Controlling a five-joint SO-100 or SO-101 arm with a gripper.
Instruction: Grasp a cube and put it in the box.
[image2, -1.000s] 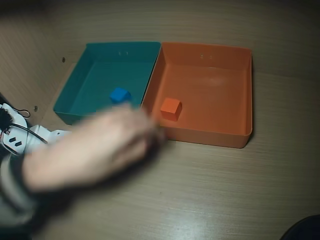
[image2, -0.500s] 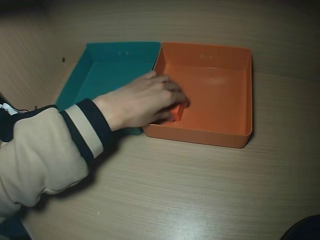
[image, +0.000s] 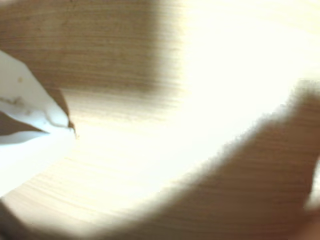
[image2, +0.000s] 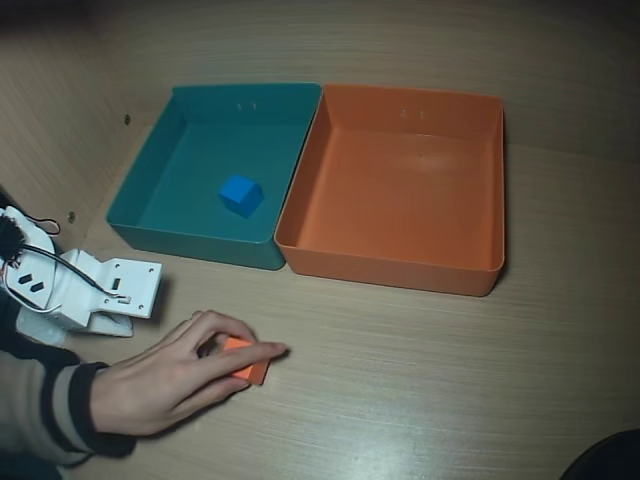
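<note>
The small orange cube (image2: 254, 367) lies on the wooden table in front of the boxes in the overhead view, with a person's hand (image2: 165, 385) resting on it and covering part of it. The orange box (image2: 390, 268) stands at the back right and holds nothing. My white gripper (image2: 140, 300) sits low at the left edge, left of the hand and apart from the cube. In the wrist view its white fingertips (image: 60, 120) meet at the left edge, so my gripper (image: 72, 131) is shut and empty. The cube and box are out of the wrist view.
A teal-green box (image2: 190, 245) stands against the orange box's left wall, with a small blue cube (image2: 240, 195) inside. The person's striped sleeve (image2: 45, 410) enters from the lower left. A dark object (image2: 605, 460) sits at the bottom right corner.
</note>
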